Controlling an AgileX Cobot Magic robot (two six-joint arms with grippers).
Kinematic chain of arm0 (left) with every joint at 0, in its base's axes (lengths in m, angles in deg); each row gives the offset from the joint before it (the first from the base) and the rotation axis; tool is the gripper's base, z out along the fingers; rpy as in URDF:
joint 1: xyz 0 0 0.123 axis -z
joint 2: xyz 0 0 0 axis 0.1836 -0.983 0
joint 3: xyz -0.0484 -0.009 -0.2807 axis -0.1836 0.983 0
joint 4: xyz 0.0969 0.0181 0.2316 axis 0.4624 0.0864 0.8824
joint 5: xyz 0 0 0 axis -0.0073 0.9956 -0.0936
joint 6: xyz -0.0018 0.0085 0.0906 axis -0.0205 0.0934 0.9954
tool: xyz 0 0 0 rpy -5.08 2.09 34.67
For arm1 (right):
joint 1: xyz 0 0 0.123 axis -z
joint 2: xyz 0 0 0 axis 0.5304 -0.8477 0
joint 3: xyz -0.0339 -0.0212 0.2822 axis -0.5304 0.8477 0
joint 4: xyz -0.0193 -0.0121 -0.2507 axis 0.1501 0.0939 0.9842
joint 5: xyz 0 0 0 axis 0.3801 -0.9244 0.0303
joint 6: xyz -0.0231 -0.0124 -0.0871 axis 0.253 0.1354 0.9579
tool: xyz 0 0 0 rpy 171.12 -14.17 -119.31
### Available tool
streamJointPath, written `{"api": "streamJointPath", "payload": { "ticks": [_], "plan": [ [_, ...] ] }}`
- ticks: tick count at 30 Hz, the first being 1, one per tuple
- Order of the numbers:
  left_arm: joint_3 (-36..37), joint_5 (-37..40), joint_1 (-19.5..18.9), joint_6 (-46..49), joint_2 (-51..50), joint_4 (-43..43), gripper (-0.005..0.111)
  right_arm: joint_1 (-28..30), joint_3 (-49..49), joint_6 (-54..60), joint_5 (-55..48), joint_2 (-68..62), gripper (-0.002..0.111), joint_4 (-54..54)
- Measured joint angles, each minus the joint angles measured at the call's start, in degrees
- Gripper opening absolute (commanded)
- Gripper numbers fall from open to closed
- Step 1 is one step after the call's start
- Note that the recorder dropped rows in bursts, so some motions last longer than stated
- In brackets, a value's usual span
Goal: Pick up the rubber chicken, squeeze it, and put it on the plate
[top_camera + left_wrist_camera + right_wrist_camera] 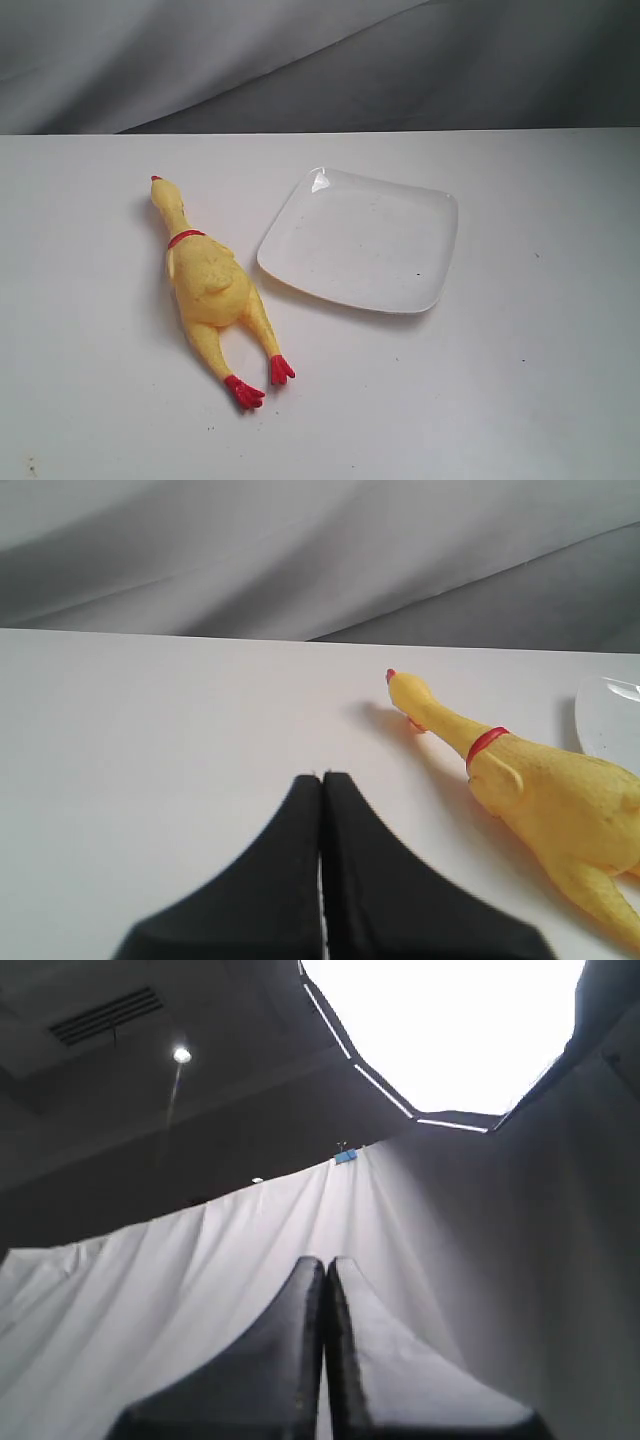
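Observation:
The yellow rubber chicken (209, 285) lies flat on the white table, head toward the back, red feet toward the front. Just to its right sits the white square plate (425, 285), with nothing on it. Neither arm shows in the exterior view. In the left wrist view my left gripper (322, 776) is shut and holds nothing, well above the bare table, with the rubber chicken (530, 790) lying apart from it and a corner of the plate (605, 725) at the frame's edge. My right gripper (326, 1262) is shut and holds nothing, pointing up at a white curtain and the ceiling.
A grey draped cloth (320, 60) hangs behind the table's far edge (320, 132). In the right wrist view there is a white curtain (200, 1290), a dark ceiling and a bright light panel (450, 1030).

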Motion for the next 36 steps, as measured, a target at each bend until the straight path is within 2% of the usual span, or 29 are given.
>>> {"api": "streamJointPath", "payload": {
  "ticks": [2,5,10,13,17,18,21,22,26,29,32,36],
  "plan": [
    [0.00,0.00,0.00,0.00,0.00,0.00,0.000,0.00,-2.82,-3.43,-4.76,0.00,0.000,0.11],
    [0.00,0.00,0.00,0.00,0.00,0.00,0.000,0.00,-15.81,-8.61,-21.82,-3.93,0.000,4.46],
    [0.00,0.11,0.00,0.00,0.00,0.00,0.000,-1.29,-34.97,-10.59,-39.06,-24.22,0.000,12.82],
    [0.00,0.11,0.00,0.00,0.00,0.00,0.000,-8.46,-46.02,-0.92,-50.06,-38.05,0.000,14.84],
    [0.00,0.11,0.00,0.00,0.00,0.00,0.000,-14.81,-55.89,9.30,-62.93,-48.87,0.000,14.40],
    [0.00,0.11,0.00,0.00,0.00,0.00,0.000,-17.34,-60.85,13.94,-70.53,-54.52,0.000,13.12],
    [0.00,0.11,0.00,0.00,0.00,0.00,0.000,-18.63,-65.86,21.32,-79.49,-62.08,0.000,8.06],
    [0.00,0.11,0.00,0.00,0.00,0.00,0.000,-18.75,-67.01,23.89,-81.00,-64.00,0.000,5.98],
    [0.00,0.11,0.00,0.00,0.00,0.00,0.000,-19.99,-68.85,44.43,-84.05,-77.12,0.000,-15.16],
    [0.00,0.11,0.00,0.00,0.00,0.00,0.000,-24.40,-68.85,51.31,-83.67,-84.50,0.000,-20.13],
    [0.00,0.11,0.00,0.00,0.00,0.00,0.000,-30.76,-68.85,52.44,-80.53,-92.73,0.017,-20.08],
    [0.00,0.11,0.00,0.00,0.00,0.00,0.000,-35.35,-68.93,52.66,-76.93,-98.98,0.042,-20.08]
  ]
}}
